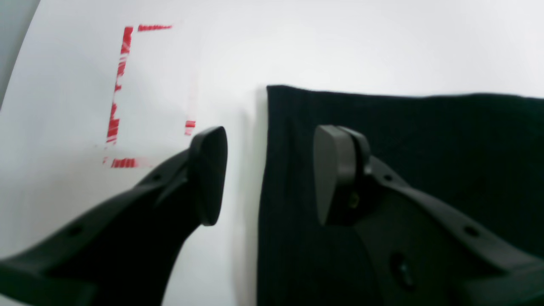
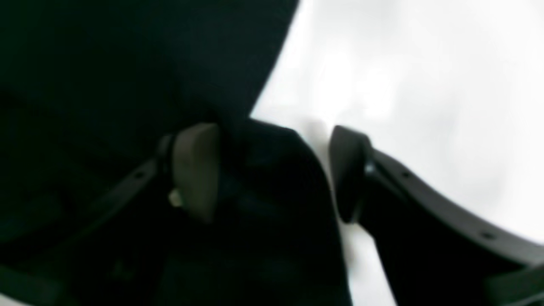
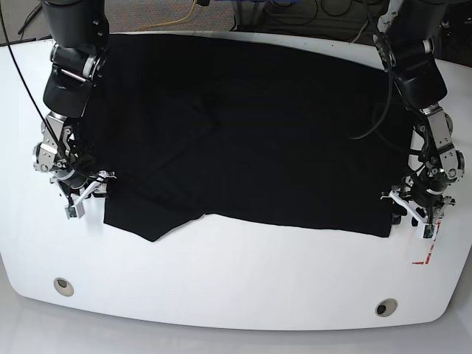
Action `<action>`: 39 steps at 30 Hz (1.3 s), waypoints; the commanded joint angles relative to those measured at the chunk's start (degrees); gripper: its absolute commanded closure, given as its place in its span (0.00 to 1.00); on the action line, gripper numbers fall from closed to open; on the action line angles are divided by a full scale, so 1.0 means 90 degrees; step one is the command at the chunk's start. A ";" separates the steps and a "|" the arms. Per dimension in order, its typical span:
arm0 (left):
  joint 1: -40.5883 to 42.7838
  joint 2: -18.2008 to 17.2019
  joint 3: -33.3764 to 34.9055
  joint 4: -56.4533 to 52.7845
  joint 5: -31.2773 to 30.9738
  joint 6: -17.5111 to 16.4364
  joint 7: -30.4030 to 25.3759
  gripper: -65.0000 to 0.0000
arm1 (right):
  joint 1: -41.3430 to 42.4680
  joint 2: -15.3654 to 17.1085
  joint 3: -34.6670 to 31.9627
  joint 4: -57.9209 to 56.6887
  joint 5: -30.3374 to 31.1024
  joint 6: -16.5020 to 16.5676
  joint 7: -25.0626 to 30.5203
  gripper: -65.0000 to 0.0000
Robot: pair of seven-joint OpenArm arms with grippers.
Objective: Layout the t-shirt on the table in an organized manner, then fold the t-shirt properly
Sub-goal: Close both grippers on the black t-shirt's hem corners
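Observation:
The black t-shirt (image 3: 251, 125) lies spread over most of the white table (image 3: 236, 280). Its near hem is uneven, with a flap hanging lower at the near left. My left gripper (image 3: 408, 214) sits at the shirt's near right corner. In the left wrist view it (image 1: 272, 176) is open and straddles the shirt's side edge (image 1: 425, 140), one finger over fabric, one over bare table (image 1: 340, 42). My right gripper (image 3: 90, 195) is at the shirt's left edge. In the right wrist view it (image 2: 272, 170) is open, with a fold of the shirt (image 2: 127, 63) between the jaws.
A red rectangular outline (image 1: 117, 93) is marked on the table just outside the shirt's corner, also seen in the base view (image 3: 428, 254). Two round holes (image 3: 63, 286) (image 3: 383, 306) sit near the front edge. Cables lie beyond the table's far edge.

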 commanded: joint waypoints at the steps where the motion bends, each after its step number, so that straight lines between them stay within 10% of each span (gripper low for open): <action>1: -0.0184 -0.0088 -0.0008 0.0131 -0.0088 -0.0002 -0.0176 0.53 | 0.0166 0.0095 0.0010 0.0131 0.0047 0.0004 0.0054 0.48; 12: -0.0175 -0.0108 -0.0037 0.0121 -0.0088 0.0017 -0.0176 0.53 | 0.0166 -0.0052 -0.0009 0.0121 0.0008 0.0004 0.0054 0.99; 34: -0.0829 -0.0186 -0.0056 -0.0885 -0.0098 0.0242 -0.0186 0.51 | 0.0156 -0.0081 -0.0019 0.0121 0.0018 0.0004 0.0054 1.00; 39: -0.1093 -0.0196 -0.0027 -0.1520 -0.0098 0.0496 -0.0547 0.38 | 0.0156 -0.0091 -0.0019 0.0121 0.0027 0.0004 0.0054 1.00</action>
